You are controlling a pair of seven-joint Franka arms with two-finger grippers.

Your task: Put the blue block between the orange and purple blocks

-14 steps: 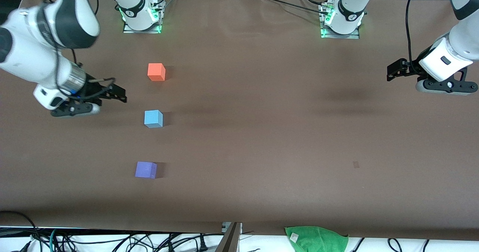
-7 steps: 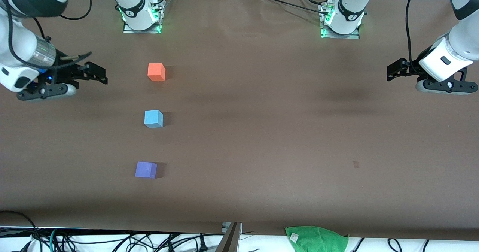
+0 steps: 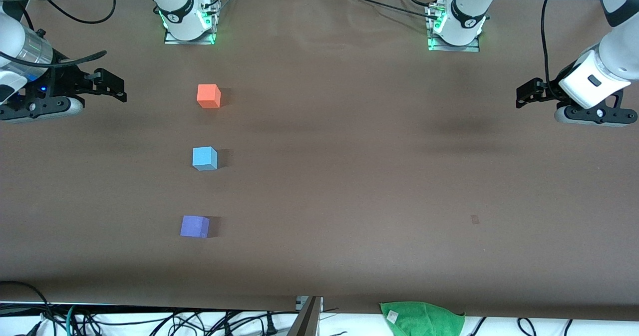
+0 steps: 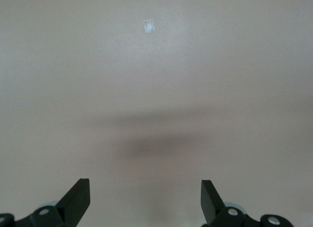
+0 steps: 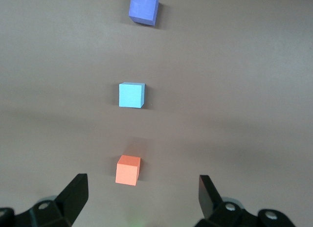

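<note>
The blue block (image 3: 204,158) sits on the brown table in a row between the orange block (image 3: 208,96), farther from the front camera, and the purple block (image 3: 194,226), nearer to it. All three stand apart. The right wrist view shows the orange block (image 5: 128,170), the blue block (image 5: 131,95) and the purple block (image 5: 144,7). My right gripper (image 3: 114,86) is open and empty, raised over the table at the right arm's end, apart from the blocks. My left gripper (image 3: 525,95) is open and empty over bare table at the left arm's end, waiting.
A green cloth (image 3: 422,318) hangs at the table's front edge. A small pale mark (image 3: 475,219) lies on the table and shows in the left wrist view (image 4: 149,26). Cables (image 3: 150,321) lie below the front edge. The arm bases (image 3: 187,19) stand along the table's back edge.
My right gripper has drawn away from the blue block toward the right arm's end of the table and risen. The blocks and the left arm have not moved.
</note>
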